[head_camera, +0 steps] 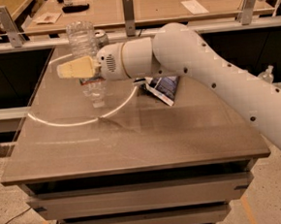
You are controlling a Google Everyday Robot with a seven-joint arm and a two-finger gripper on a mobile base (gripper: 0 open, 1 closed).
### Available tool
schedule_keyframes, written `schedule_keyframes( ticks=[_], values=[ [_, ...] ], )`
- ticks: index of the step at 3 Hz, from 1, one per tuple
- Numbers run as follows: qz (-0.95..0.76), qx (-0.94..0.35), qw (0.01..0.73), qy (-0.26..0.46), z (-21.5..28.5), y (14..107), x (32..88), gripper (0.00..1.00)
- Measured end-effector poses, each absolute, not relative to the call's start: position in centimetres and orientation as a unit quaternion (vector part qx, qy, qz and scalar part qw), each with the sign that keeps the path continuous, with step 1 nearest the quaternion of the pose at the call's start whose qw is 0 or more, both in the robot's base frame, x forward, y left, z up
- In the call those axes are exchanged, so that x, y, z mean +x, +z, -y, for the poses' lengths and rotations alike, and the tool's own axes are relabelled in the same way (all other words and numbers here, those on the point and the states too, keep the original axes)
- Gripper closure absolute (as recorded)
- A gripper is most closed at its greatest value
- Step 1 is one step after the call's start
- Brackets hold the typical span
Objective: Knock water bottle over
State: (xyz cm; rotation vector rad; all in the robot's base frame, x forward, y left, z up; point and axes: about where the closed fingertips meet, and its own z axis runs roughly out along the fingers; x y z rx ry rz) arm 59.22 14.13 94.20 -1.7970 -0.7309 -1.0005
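At the far left of the brown table (133, 139) stands the clear ribbed plastic water bottle (81, 38). The white arm's tan gripper (69, 69) crosses its middle; whether it grips the bottle cannot be told.
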Motion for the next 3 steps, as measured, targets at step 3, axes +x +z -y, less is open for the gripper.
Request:
schedule_keyframes(
  ticks=[3],
  values=[
    [0.332,-0.715,0.461,-0.408,-14.3,90.1,58.4,0.81]
  ],
)
